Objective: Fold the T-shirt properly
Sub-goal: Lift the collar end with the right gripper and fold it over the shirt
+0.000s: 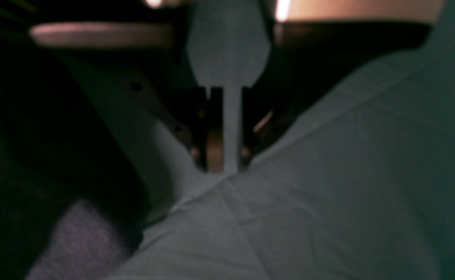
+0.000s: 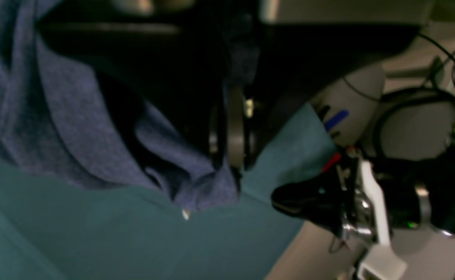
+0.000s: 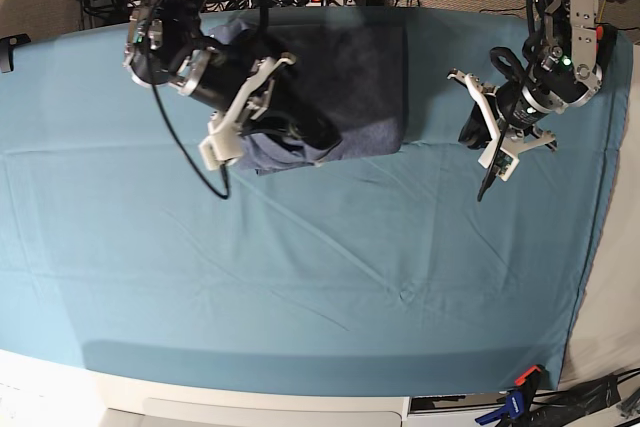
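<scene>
Teal table cloth (image 3: 300, 277) lies nearest — right gripper (image 2: 227, 171) pinches the folded T-shirt (image 3: 350, 82); left gripper (image 3: 480, 142) hovers apart, empty.

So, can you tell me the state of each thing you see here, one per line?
T-shirt: folded into a compact block, lower-left corner lifted and bunched.
Right gripper: shut on the T-shirt's edge.
Left gripper: away from the T-shirt, over the table cloth; empty, open or shut unclear.
Table cloth: spread flat, lightly creased.
</scene>
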### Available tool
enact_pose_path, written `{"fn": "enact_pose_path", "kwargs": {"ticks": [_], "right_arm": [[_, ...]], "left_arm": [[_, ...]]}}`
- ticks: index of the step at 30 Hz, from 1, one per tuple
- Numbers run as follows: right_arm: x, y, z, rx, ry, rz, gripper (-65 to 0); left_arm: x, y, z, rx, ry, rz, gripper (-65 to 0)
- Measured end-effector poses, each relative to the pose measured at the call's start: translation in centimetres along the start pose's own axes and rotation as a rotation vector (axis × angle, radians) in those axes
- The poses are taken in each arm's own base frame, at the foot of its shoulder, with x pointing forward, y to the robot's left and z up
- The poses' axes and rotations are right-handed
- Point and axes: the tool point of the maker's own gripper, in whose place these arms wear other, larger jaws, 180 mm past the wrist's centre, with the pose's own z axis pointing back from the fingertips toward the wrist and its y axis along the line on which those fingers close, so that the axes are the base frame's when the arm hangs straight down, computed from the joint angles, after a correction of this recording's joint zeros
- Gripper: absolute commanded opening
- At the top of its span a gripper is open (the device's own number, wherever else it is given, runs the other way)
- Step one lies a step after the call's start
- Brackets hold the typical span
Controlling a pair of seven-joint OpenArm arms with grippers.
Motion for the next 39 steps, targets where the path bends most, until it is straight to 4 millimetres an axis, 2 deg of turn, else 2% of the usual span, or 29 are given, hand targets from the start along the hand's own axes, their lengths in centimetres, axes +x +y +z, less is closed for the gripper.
{"fn": "enact_pose_path", "kwargs": {"ticks": [7, 22, 28, 36, 37, 39], "right_arm": [[0.5, -0.3, -1.2, -0.057, -0.03, 0.049, -65.0], [-0.4, 2.1, -5.1, -0.088, 0.028, 0.152, -65.0], [-0.3, 3.4, -5.9, -0.054, 0.018, 0.151, -65.0], [-0.2, 3.2, -5.9, -0.068, 0.019, 0.163, -65.0], [-0.2, 3.2, -5.9, -0.068, 0.02, 0.163, -64.6], [-0.2, 3.2, -5.9, -0.066, 0.017, 0.161, -54.9]], "left_arm": [[0.0, 0.0, 0.0, 0.0, 0.0, -0.001, -56.7], [0.0, 0.0, 0.0, 0.0, -0.001, 0.0, -56.7], [0.0, 0.0, 0.0, 0.0, 0.0, 0.0, -56.7], [0.0, 0.0, 0.0, 0.0, 0.0, 0.0, -56.7], [0.0, 0.0, 0.0, 0.0, 0.0, 0.0, -56.7], [0.0, 0.0, 0.0, 0.0, 0.0, 0.0, -56.7]]}}
